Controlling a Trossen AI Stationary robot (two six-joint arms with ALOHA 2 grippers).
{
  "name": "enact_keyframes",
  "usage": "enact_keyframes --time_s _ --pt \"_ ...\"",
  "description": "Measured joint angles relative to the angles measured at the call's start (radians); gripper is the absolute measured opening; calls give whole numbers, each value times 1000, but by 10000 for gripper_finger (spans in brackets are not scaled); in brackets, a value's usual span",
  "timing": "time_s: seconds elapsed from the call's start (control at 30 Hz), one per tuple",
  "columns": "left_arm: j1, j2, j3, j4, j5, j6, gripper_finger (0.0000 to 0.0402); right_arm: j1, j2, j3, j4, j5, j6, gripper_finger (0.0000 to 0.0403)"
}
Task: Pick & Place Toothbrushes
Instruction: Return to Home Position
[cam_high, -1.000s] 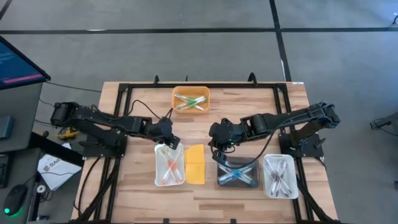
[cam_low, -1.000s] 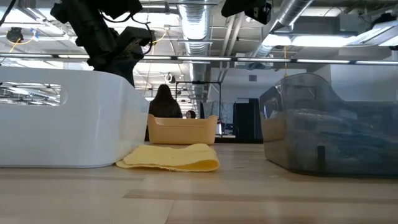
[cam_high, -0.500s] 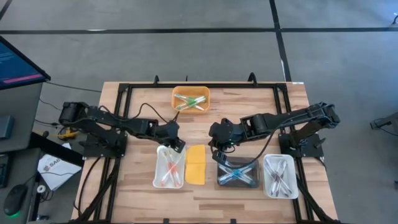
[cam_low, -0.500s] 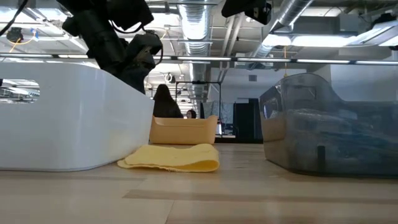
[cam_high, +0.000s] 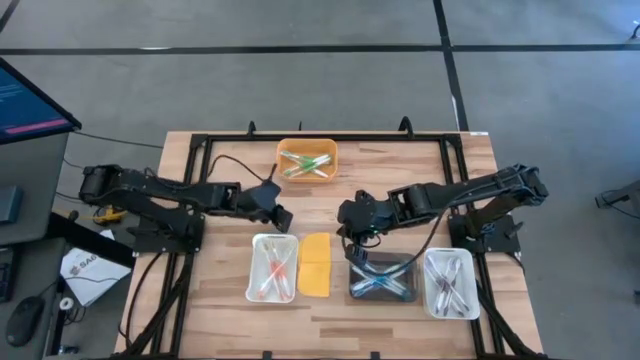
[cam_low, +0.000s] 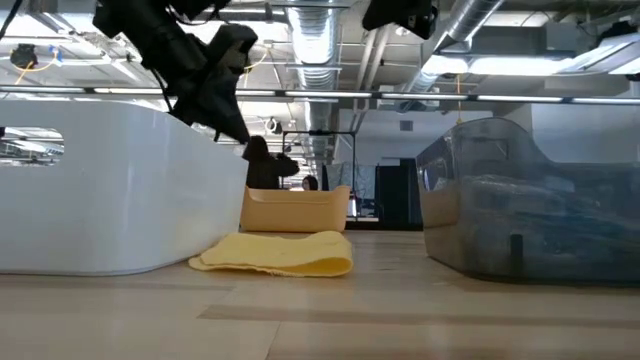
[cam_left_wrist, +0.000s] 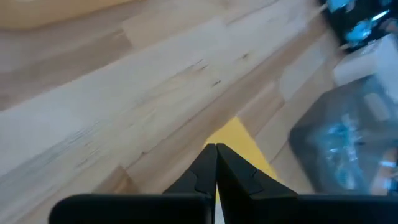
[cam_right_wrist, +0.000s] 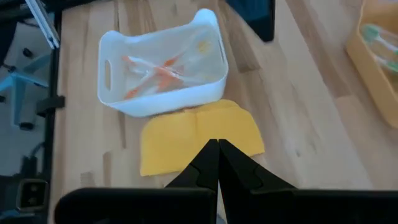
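Observation:
The toothbrushes lie sorted in trays: green ones (cam_high: 305, 163) in an orange tray (cam_high: 283, 152) at the far middle, orange ones (cam_high: 275, 268) in a white tray (cam_high: 254, 270), blue ones (cam_high: 380, 281) in a clear grey tray (cam_high: 410, 290), pale ones (cam_high: 448, 285) in a white tray (cam_high: 470, 290) at the near right. My left gripper (cam_high: 282, 218) hangs shut and holds nothing, above bare table just beyond the left white tray's far rim. My right gripper (cam_high: 352, 240) is shut and holds nothing, raised beyond the grey tray's far left corner.
A folded yellow cloth (cam_high: 314, 264) lies on the table between the left white tray and the grey tray. A black frame (cam_high: 200, 150) runs round the tabletop's edges. Bare wood lies between the orange tray and the near trays. A person (cam_low: 262, 165) shows in the room behind.
My left gripper, shut throughout, dipped at the left white tray's far rim, then rose and drew back toward the table's far edge. That white tray has shifted slightly on the table. My right gripper has kept still.

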Motion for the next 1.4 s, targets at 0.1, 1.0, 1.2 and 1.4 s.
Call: enact_keyframes --time_s 0.1,1.0,1.2,1.4 --pt "-4 -37 0 3 -11 0 1 5 -50 -50 56 44 1 0" --pt "-10 -93 0 71 -68 -11 1 -122 -861 -1109 840 161 122 0" --pt "-9 -92 0 80 -66 -17 1 -178 -977 -1191 837 93 102 0" --pt "-6 -92 0 86 -66 -17 1 -186 -1117 -1260 805 98 110 0"
